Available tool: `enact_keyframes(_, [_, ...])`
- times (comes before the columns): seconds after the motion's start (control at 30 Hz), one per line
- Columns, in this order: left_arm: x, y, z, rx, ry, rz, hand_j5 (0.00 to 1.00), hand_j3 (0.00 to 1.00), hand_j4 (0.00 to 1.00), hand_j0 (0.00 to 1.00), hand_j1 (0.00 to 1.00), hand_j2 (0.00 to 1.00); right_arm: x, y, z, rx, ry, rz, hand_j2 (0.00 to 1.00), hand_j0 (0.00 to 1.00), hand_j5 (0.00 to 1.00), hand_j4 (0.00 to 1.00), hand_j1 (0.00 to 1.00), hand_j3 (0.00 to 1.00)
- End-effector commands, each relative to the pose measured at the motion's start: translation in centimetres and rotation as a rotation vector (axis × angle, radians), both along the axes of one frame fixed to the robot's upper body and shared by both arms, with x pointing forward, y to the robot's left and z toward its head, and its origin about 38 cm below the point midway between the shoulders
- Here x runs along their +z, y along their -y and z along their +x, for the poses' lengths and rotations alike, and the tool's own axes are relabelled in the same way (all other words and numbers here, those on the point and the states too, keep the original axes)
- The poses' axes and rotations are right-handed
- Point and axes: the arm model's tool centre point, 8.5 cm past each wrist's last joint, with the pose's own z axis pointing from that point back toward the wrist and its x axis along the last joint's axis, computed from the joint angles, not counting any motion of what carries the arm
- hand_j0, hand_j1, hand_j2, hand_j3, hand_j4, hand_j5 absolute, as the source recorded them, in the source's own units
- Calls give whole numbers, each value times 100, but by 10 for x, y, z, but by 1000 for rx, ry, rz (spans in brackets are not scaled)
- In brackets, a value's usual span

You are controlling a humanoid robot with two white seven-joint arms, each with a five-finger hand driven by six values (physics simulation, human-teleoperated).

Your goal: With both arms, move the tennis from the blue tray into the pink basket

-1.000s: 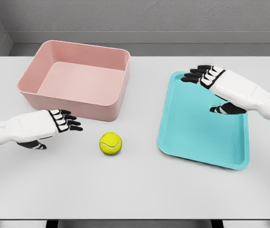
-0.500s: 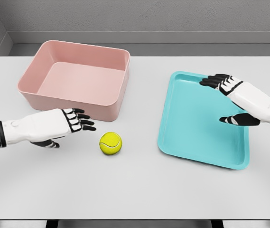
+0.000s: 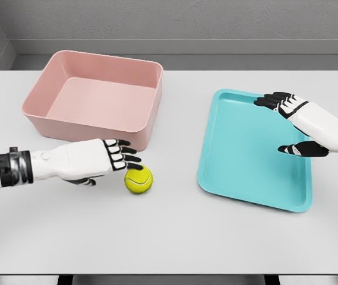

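Note:
The yellow-green tennis ball (image 3: 139, 179) lies on the white table between the pink basket (image 3: 50, 88) and the blue tray (image 3: 240, 148). My left hand (image 3: 121, 157) reaches in from the left, fingers spread, its fingertips just above and left of the ball, touching or nearly touching it. My right hand (image 3: 287, 119) hovers over the tray's right side, fingers open and holding nothing. The pink basket holds nothing, and the tray has nothing lying on it.
The white table (image 3: 169, 237) spreads wide in front of the ball and tray. The basket's front wall stands just behind my left hand. A grey wall runs along the table's far edge.
My left hand has moved right, from well short of the ball to right against it. The right hand has drawn back to the tray's right side. The ball has stayed put.

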Motion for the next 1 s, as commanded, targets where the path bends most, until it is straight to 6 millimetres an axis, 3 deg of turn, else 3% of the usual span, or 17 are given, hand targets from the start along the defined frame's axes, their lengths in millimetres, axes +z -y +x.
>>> enact_keyframes(0.0, [-7, 8, -3, -16, -16, -7, 100, 100, 100, 100, 100, 100, 0, 0, 0, 1, -2, 8, 100, 100, 100, 100, 100, 100])
enact_keyframes(0.37, [-12, 41, 1, -90, -7, -7, 100, 100, 100, 100, 100, 100, 1, 0, 0, 0, 0, 8, 100, 100, 100, 100, 100, 100])
enact_keyframes(0.97, [-24, 46, 14, -91, -39, 23, 100, 100, 100, 100, 100, 100, 1, 0, 0, 0, 0, 8, 100, 100, 100, 100, 100, 100])
